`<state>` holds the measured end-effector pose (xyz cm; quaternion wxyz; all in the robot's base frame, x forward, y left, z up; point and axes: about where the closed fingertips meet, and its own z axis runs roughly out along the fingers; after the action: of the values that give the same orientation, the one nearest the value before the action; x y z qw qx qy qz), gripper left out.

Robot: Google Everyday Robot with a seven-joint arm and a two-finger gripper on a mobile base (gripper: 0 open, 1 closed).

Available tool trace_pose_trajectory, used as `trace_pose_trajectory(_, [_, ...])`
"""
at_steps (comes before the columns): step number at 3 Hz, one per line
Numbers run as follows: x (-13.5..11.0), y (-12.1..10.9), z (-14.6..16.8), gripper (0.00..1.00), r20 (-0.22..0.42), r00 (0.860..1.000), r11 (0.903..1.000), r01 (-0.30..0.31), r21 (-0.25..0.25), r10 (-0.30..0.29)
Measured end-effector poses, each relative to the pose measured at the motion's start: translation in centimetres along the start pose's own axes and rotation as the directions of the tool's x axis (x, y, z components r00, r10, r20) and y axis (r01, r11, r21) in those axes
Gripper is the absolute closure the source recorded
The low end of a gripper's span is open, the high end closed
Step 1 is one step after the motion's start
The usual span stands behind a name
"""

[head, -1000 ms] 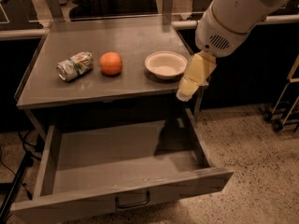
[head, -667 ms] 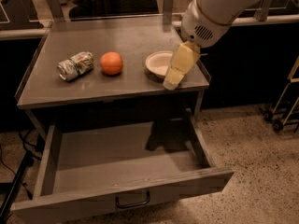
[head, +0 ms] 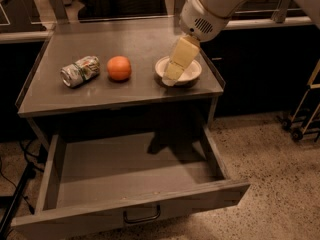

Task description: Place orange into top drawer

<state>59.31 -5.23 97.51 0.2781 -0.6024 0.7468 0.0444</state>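
Observation:
The orange (head: 119,67) sits on the grey table top (head: 100,91), between a crushed can and a white bowl. The top drawer (head: 130,171) is pulled open below the table, its grey interior bare, with a dark bar handle (head: 142,216) on its front panel. My gripper (head: 172,74) hangs from the white arm (head: 207,14) at the upper right, over the white bowl and to the right of the orange, apart from it.
A crushed silver-green can (head: 80,71) lies left of the orange. A white bowl (head: 179,70) stands at the right of the table top, partly behind the gripper. A wheeled cart (head: 305,109) stands at the right edge on the speckled floor.
The arm has moved left and up the table, from beyond the table's right edge to over the white bowl. The orange, can and drawer have not moved.

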Motion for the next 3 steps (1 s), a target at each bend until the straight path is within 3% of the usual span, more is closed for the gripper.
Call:
trace_pose_trajectory(1, [-0.7,0.9,1.3,0.0,-0.017,0.999,0.9992,-0.036,-0.016,0.035])
trace_pose_trajectory(2, [-3.2,0.1,3.6,0.0,-0.022,0.998,0.9975,-0.063,-0.031,0.063])
trace_pose_trajectory(3, [-6.7,-1.3,5.4,0.0,-0.01,0.998,0.9977,-0.055,-0.041,0.054])
